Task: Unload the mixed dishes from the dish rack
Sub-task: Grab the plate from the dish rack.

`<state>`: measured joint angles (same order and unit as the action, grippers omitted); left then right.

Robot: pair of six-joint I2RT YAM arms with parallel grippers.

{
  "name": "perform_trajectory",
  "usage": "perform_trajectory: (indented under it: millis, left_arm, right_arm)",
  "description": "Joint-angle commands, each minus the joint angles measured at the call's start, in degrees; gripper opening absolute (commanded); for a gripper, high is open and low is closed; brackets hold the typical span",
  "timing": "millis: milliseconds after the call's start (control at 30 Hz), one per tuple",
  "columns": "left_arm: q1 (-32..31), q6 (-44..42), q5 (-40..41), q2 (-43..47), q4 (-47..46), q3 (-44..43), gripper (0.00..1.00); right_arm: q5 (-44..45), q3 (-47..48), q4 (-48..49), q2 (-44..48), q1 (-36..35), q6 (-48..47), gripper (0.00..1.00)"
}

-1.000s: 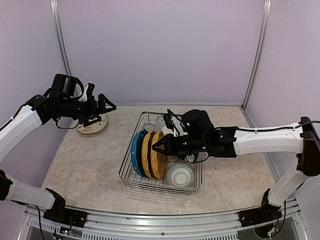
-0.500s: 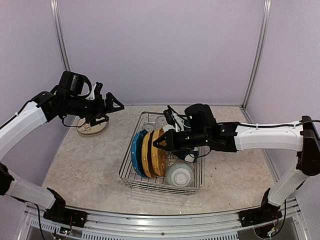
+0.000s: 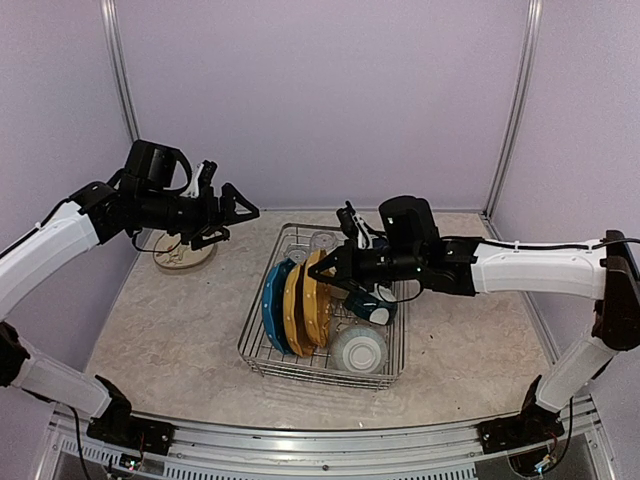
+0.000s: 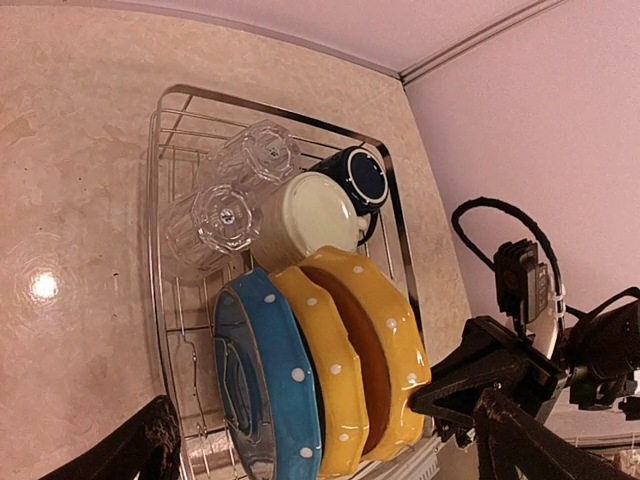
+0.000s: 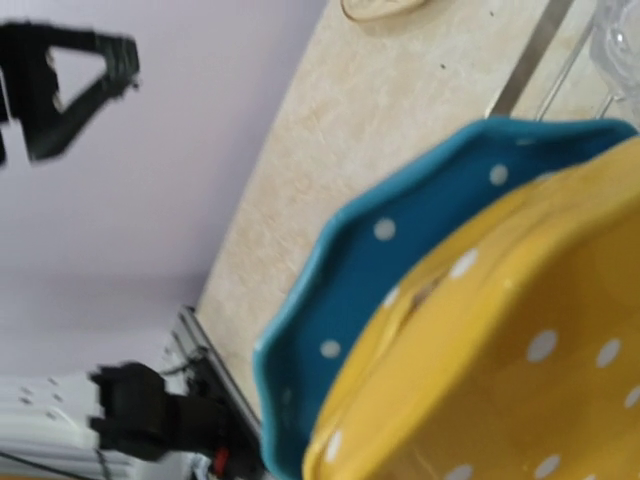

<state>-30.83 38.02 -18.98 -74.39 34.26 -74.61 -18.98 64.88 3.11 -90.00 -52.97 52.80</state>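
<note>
The silver wire dish rack sits mid-table, also in the left wrist view. Standing in it are a blue speckled plate and two mustard-yellow plates. It also holds two glass tumblers, a cream mug, a navy mug and an upturned bowl. My right gripper is at the rim of the rightmost yellow plate, apparently shut on it. That plate fills the lower right of the right wrist view and hides the fingers. My left gripper is open and empty in the air, left of the rack.
A pale round dish lies on the table at the back left, below my left arm. Metal frame posts stand at the back corners. The beige tabletop spreads left and right of the rack.
My left gripper has swung right, away from the pale dish toward the rack. My right gripper has drawn up, and the rightmost yellow plate leans with it.
</note>
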Motion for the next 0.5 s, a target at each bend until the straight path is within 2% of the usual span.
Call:
perform_trajectory:
  millis: [0,267,367,467]
  left_arm:
    - [-1.0,-1.9,-0.3,1.8,-3.2,1.1,0.96]
    - [-3.9,-1.4,1.2,3.8,-9.1,5.1,0.93]
    - [-7.8,-1.5,4.1,3.7,-10.4,5.6,0.91]
    - [-13.8,-2.4,10.9,4.0,-11.3,5.8,0.88]
  right_arm:
    - [-2.6,0.6,22.6,3.9,2.3,5.1,0.00]
    - [-4.2,-4.3,33.7,3.7,5.0,18.8,0.00]
    - [-4.1,-5.1,35.8,4.0,5.2,21.6,0.00]
    - [-3.7,-6.0,37.6,4.4,5.2,23.5,0.00]
